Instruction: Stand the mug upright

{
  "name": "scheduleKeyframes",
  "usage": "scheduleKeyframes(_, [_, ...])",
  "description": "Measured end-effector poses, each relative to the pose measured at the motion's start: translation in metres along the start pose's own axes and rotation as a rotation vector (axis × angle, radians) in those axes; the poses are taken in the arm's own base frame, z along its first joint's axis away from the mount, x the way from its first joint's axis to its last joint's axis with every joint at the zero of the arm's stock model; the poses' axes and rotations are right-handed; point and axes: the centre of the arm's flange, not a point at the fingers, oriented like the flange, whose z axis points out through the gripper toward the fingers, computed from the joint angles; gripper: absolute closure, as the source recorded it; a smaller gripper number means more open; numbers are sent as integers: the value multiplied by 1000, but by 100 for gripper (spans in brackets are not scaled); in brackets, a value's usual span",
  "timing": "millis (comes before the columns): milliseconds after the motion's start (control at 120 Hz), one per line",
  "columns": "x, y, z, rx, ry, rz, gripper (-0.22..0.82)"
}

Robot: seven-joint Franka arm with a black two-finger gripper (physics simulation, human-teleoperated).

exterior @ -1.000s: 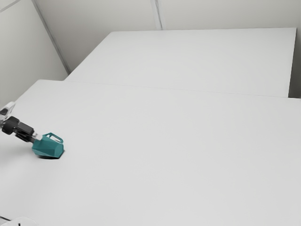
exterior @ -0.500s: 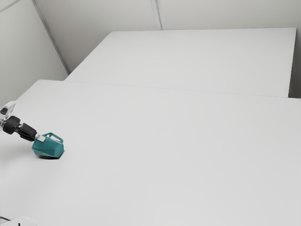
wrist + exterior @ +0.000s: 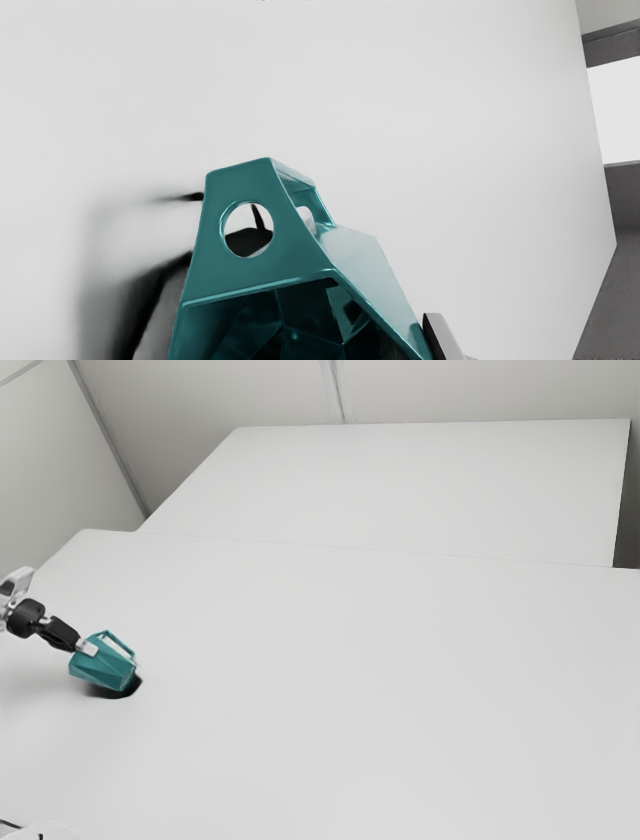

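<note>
Teal faceted mug: tilted, between the fingertips of your black two-finger claw, which is clamped on its body. Mouth faces the claw; angular teal handle juts off one side. Smooth white table below.

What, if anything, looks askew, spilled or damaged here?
The mug is askew: it tilts in the gripper instead of standing upright, with a dark shadow beneath it on the table. That is probably just the righting underway. I see no spill or damage.
</note>
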Motion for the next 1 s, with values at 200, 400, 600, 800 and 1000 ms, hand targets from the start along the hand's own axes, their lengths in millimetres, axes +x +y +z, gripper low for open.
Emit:
scheduleKeyframes(200, [16, 38, 3, 53, -5, 68, 77])
scheduleKeyframes(400, [32, 112, 33, 215, -54, 163, 78])
scheduleKeyframes(600, [52, 173, 89, 440, -170, 256, 79])
scheduleKeyframes(800, [83, 223, 153, 619, -285, 321, 79])
scheduleKeyframes(1000, [95, 262, 199, 725, -291, 309, 79])
